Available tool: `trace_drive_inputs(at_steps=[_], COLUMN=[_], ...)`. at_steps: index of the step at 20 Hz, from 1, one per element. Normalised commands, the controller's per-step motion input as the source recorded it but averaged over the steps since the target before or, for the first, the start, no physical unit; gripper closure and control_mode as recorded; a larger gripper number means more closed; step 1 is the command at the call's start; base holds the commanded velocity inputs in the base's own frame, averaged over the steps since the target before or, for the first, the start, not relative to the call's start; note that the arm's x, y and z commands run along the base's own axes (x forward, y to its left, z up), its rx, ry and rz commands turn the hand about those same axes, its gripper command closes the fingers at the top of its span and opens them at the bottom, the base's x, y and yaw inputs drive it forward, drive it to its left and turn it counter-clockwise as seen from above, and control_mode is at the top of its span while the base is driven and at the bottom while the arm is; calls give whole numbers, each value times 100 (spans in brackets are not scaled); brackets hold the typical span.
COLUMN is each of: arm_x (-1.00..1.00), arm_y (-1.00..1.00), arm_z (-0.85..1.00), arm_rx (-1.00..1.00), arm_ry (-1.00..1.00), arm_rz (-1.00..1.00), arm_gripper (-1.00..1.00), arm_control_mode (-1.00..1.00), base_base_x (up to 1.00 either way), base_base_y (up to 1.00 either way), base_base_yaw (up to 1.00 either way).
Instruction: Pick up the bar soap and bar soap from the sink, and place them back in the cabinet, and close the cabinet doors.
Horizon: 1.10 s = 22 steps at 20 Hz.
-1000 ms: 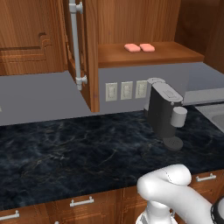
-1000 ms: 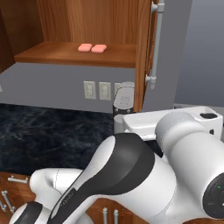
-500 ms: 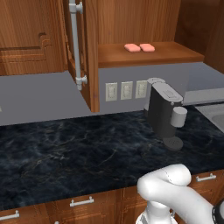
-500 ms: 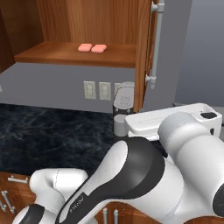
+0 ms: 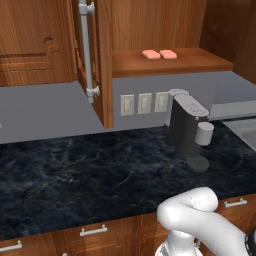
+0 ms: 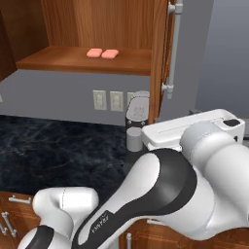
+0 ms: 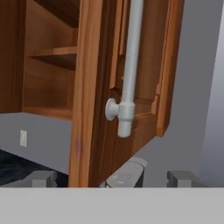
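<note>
Both soaps (image 5: 159,54) sit on the cabinet shelf (image 5: 200,60), hand (image 7: 111,179) spread and empty near the open door (image 7: 94,87); it may slip off the handle (image 7: 129,65).

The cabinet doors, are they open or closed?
Open. Both cabinet doors stand edge-on, and the two bar soaps show on the shelf inside.

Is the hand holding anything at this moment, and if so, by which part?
Nothing is held. The hand is open, its fingertips apart and bare, facing the cabinet door and its handle.

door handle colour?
Silver-grey bar handle on the reddish-brown door; hand view is clearest.
</note>
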Motion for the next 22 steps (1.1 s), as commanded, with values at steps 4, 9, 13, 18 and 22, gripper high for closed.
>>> trace_drive_inputs(at_steps=[4,9,13,18,22], arm_x=[10,12,11,12,13], arm_y=[0,0,0,1,2], arm_z=[0,0,0,0,0], arm_rx=[0,0,0,0,0], arm_ry=[0,0,0,0,0], arm_rz=[8,8,8,8,8], arm_gripper=[-100,-100,-100,-100,-100], arm_control_mode=[-100,-100,-100,-100,-100], base_base_x=[0,0,0,0,0], base_base_y=[0,0,0,0,0], base_base_yaw=[0,0,0,0,0])
